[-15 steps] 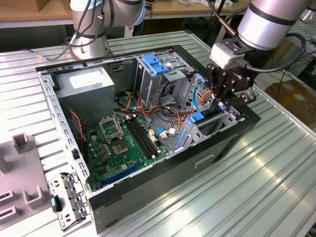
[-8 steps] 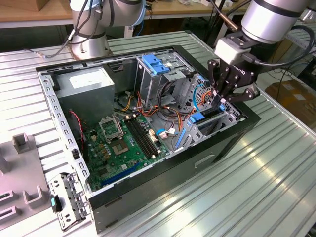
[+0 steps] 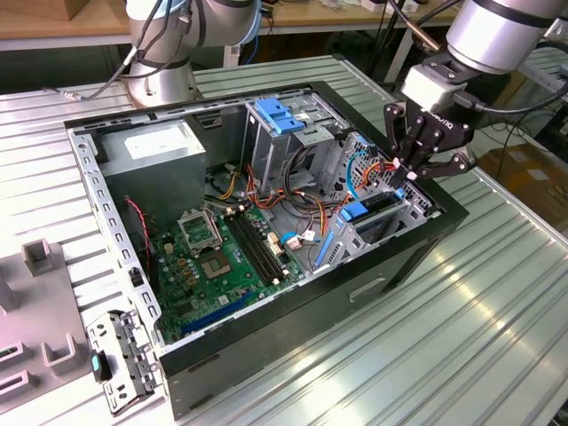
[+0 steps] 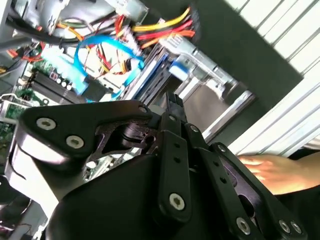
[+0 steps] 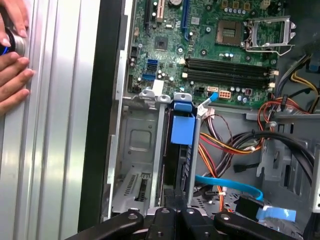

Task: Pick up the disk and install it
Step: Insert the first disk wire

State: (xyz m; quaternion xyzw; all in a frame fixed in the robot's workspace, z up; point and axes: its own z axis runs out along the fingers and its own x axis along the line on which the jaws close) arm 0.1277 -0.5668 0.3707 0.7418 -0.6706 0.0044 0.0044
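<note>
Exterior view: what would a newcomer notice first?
Probably the open computer case lying on the ribbed metal table, its green circuit board bare. Next, the black gripper hanging over the drive cage at the exterior view's right, where the disk with its blue rail stands on edge. In the first wrist view, a person's hand rests on the table.

Under the gripper (image 3: pixel 413 173): the disk (image 5: pixel 181 131) stands on edge in the drive cage (image 5: pixel 137 145) and fills 1 slot.
Toward the case wall (image 5: pixel 107 100): 1 open cage bay of bare metal, then the black wall itself.
Away from that wall: orange and red wires (image 5: pixel 225 145) and a blue cable (image 5: pixel 230 182) crowd just beside the gripper.
Outside the case: the ribbed table (image 5: pixel 55 150) lies open, and a person's hand (image 5: pixel 12 75) rests there, well apart.
</note>
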